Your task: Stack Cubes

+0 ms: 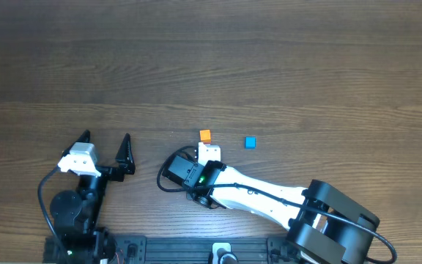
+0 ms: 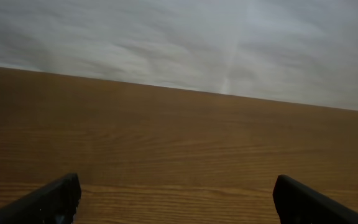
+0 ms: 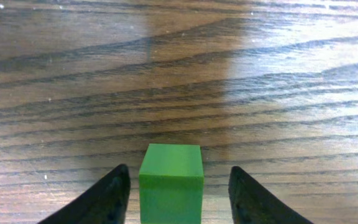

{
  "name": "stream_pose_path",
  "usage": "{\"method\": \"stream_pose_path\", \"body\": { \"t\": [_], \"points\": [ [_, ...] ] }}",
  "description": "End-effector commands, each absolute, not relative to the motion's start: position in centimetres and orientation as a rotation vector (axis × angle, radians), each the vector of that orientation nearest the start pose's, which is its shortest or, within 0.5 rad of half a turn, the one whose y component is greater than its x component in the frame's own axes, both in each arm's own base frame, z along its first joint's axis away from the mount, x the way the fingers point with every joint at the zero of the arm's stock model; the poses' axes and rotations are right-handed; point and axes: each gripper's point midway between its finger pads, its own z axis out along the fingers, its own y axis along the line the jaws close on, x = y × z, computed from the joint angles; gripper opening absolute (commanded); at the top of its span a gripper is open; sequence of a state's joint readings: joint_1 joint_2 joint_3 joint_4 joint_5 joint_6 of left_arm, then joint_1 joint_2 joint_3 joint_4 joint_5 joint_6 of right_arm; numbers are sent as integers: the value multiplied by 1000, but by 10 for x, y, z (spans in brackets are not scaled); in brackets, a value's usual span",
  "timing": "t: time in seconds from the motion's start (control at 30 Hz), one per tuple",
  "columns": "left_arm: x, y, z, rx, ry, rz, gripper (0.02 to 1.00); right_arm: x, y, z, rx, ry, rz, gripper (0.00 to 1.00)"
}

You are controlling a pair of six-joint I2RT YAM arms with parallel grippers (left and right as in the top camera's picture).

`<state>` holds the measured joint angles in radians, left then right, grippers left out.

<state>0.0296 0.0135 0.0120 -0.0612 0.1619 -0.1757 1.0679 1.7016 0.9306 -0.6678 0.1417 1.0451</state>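
Fingers (image 3: 114, 193) of the right gripper (image 3: 179, 169) stand spread on either side of a green cube (image 3: 171, 180), with a gap showing on both sides, the wider one on one side, so they are open and touch nothing. That cube sits between them over the wood-grain tabletop (image 1: 211, 59). Seen from above, the right arm (image 1: 269, 196) reaches from its base across toward the middle, its gripper low over the wood just beside an orange cube (image 1: 205, 136). A blue cube (image 1: 250, 142) lies near the orange one, apart from it, farther toward the right arm's side. The left gripper (image 1: 106, 136) is well apart from all three cubes, near its own base, its two dark fingers (image 2: 58, 198) spread wide with only bare wood between them.
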Motion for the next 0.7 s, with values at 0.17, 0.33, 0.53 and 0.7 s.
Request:
{"method": "stream_pose_path", "body": {
  "t": [0.17, 0.33, 0.53, 0.7],
  "points": [
    [245, -21, 160, -27, 1635, -239, 1000, 172, 260, 8, -26, 2931, 67, 397],
    [245, -21, 160, -27, 1636, -239, 1000, 171, 261, 8, -26, 2937, 72, 325],
    [245, -21, 160, -27, 1635, -239, 1000, 171, 261, 8, -25, 2936, 73, 200],
    [245, -21, 160, -27, 1635, -239, 1000, 173, 263, 12, -24, 2928, 79, 165]
  ]
}}
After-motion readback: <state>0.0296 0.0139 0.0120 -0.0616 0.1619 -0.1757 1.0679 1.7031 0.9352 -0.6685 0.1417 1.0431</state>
